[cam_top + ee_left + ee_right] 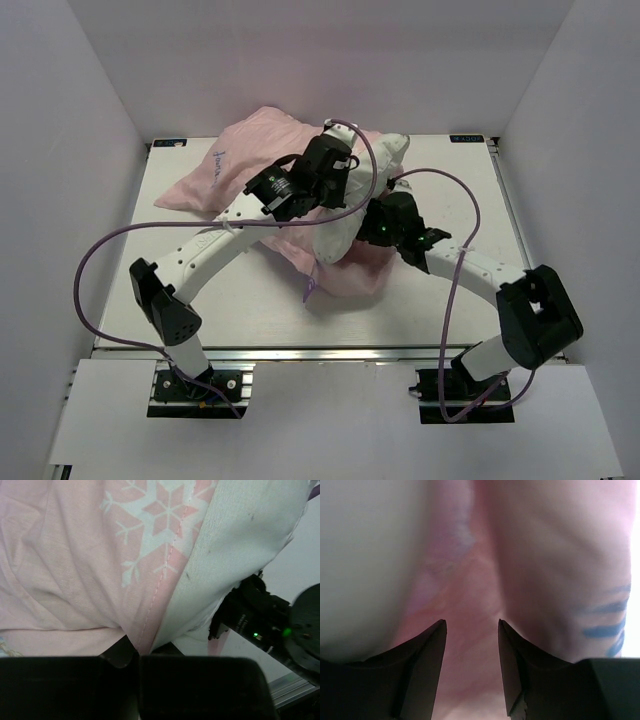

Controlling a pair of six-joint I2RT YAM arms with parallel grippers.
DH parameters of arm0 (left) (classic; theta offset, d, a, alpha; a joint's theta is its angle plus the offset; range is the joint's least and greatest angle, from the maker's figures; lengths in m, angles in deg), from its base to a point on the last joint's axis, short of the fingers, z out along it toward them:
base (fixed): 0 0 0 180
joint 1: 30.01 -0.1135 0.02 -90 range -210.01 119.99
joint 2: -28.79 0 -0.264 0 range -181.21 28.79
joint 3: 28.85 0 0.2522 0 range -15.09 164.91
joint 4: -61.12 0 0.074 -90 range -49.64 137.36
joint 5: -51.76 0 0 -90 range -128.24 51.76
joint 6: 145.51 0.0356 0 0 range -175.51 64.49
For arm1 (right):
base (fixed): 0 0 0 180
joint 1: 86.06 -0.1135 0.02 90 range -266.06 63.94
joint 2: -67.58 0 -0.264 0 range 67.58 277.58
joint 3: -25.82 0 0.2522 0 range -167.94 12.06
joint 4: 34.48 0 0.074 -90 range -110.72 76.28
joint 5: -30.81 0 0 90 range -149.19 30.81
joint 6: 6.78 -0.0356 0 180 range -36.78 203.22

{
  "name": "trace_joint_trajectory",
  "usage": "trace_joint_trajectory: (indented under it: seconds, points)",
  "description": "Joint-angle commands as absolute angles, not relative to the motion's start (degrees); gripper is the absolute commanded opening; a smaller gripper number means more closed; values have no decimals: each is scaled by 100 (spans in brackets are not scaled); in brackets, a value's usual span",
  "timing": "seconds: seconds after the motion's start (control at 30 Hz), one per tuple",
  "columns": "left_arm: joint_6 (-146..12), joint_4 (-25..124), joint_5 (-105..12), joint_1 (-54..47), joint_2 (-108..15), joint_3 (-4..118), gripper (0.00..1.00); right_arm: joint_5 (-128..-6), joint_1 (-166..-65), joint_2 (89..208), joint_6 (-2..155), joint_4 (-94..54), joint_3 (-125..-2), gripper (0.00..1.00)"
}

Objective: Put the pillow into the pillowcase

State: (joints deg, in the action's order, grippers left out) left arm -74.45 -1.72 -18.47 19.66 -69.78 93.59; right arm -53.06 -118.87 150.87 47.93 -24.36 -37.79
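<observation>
Lettering on pillowcase (200,180) illegible; L end effector (137,652) pinching it.

**Your surroundings: a pale bench boxed in by white walls**

You have a cream bench (390,320) running back to a white back wall (320,60), shut in by a left wall (70,150) and a right wall (585,120), both plain white. Along the bench's near edge you see a silver metal rail (330,355), and just in front of it a flat white panel (330,425). At the far corners sit a left label (170,143) and a right label (466,138), their print too small to read.
</observation>
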Motion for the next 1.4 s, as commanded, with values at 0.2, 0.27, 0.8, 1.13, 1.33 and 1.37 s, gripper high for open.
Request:
trace_joint_trajectory:
  seconds: [0.2,0.27,0.8,1.13,1.33,1.37]
  points:
    - [-7704,614,-2206,1938,-5894,8977,0,-3801,-12042,16196,4157,-3687,-4411,57]
    - [-7739,666,-2250,1930,-5823,8889,0,-3723,-12068,16381,4069,-4206,-4446,57]
    - [-7836,746,-2374,1930,-5480,8519,0,-3195,-12235,17499,3787,-4613,-5342,29]
    - [-7994,992,-1758,1711,-5760,8229,0,-3932,-12218,15436,4946,-3330,-3992,0]
    - [-8170,1466,-2276,1069,-6208,7746,0,-4591,-12183,13107,5378,-2373,-2952,0]
    - [-8213,1519,-2146,990,-6288,7702,0,-4740,-12174,12608,5439,-2188,-2839,0]
